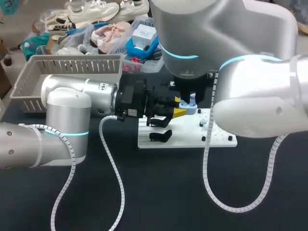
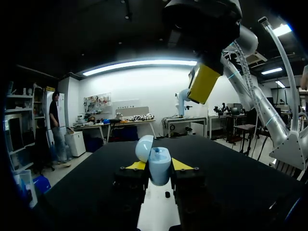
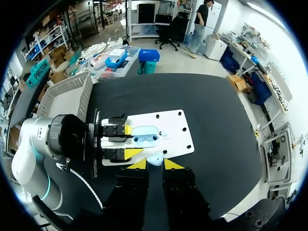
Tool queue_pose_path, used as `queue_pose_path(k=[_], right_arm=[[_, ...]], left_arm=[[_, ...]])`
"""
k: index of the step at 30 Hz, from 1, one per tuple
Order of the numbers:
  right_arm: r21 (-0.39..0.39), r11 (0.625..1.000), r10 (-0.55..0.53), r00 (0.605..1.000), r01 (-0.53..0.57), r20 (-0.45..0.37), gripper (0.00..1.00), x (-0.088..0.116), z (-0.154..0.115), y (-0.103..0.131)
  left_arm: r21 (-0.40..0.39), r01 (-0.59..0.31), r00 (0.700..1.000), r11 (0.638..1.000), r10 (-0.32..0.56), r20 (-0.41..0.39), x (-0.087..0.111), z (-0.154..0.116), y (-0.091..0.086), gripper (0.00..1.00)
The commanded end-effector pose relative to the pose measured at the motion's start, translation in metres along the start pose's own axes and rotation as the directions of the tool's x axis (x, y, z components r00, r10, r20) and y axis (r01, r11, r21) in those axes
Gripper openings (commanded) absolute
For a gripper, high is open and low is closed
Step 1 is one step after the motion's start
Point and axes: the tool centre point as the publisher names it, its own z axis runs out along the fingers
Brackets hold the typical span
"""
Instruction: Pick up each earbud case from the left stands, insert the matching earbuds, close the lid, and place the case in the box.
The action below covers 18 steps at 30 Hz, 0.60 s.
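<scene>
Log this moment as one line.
left pincer: shut on earbud case, lid open | right pincer: above the earbud case, over the white board | step: earbud case not yet in basket

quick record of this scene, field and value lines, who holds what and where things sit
left pincer: shut on the earbud case
earbud case: light blue, lid open, held over the white board
right pincer: above the case, shut on the pale blue piece
pale blue piece: small, held in the right pincer
white board: flat on the table
basket: beyond the left arm
</scene>
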Motion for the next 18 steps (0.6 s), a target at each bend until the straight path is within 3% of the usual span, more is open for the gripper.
queue_pose_path(k=[1,18], right_arm=[[0.004,1.0,0.011,1.0,-0.011,0.023,0.0,0.007,0.006,0.003],[0.008,1.0,-0.005,1.0,0.005,0.02,0.0,0.001,0.026,0.009]], left_arm=[[0.0,-0.001,1.0,1.0,0.001,0.001,0.0,0.0,0.0,0.0],[0.0,-0.001,1.0,1.0,0.001,0.001,0.0,0.0,0.0,0.0]])
